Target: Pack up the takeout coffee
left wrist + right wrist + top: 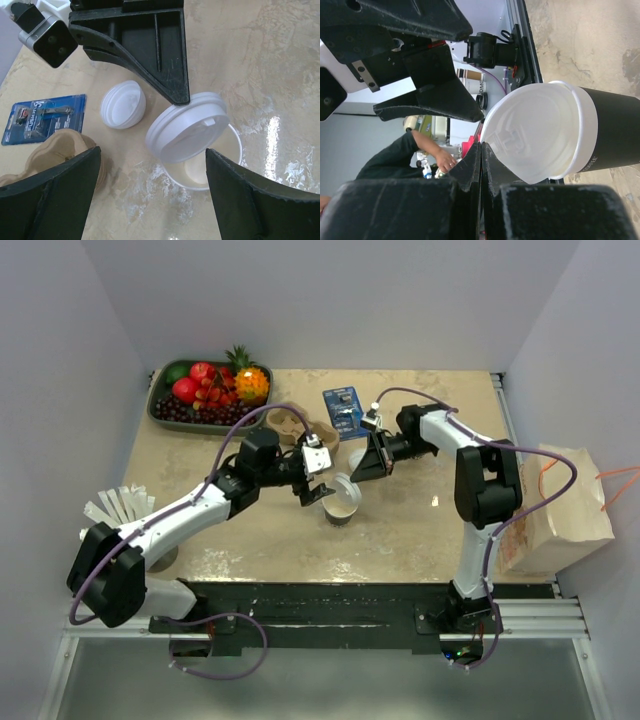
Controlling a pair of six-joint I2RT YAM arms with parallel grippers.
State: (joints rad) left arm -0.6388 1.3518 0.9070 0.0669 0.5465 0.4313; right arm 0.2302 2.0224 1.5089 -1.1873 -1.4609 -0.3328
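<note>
White lid (535, 132) tilted on cup (615, 130), closed right claw (481, 150) touching lid

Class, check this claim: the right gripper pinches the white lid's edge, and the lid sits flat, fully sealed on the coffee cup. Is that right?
No. The right gripper pinches the white lid at its edge, but it is tilted over the coffee cup, mouth partly open: see the left wrist view.
</note>
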